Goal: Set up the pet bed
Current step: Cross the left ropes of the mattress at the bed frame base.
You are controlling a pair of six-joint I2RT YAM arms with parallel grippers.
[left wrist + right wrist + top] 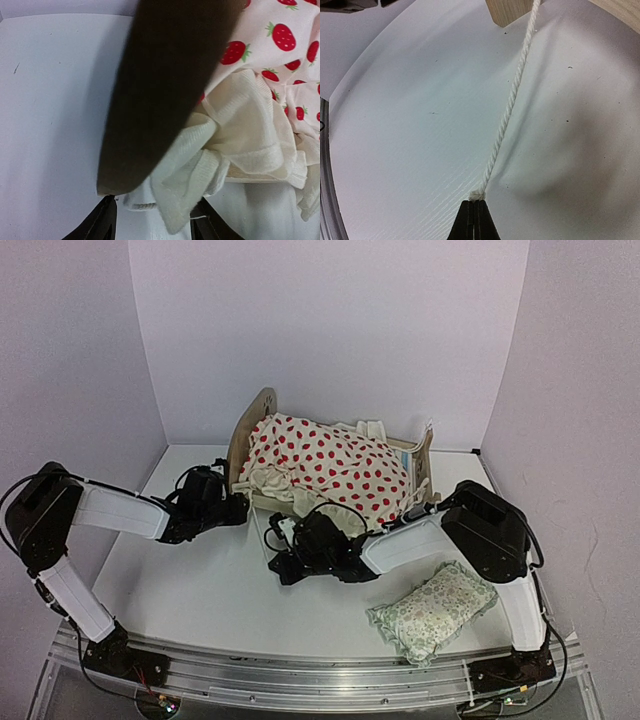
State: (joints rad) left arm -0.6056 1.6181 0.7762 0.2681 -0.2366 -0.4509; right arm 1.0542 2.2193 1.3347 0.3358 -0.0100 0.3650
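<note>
The pet bed [250, 422] stands at the back of the table, its arched wooden headboard to the left and footboard [424, 455] to the right. A cream cushion with red dots [335, 465] lies bunched on top of it. My left gripper [238, 508] is at the bed's near left corner. In the left wrist view it [152, 220] is open, and a cream knitted corner [200, 170] of the cushion hangs loose between its fingers beside the dark headboard [165, 90]. My right gripper [475, 202] is shut on the end of a white twisted cord [507, 115] that runs taut to a wooden bed leg [507, 10].
A small green floral pillow [432, 608] lies on the table at the near right, beside the right arm. White walls close in the back and both sides. A metal rail [300, 675] runs along the near edge.
</note>
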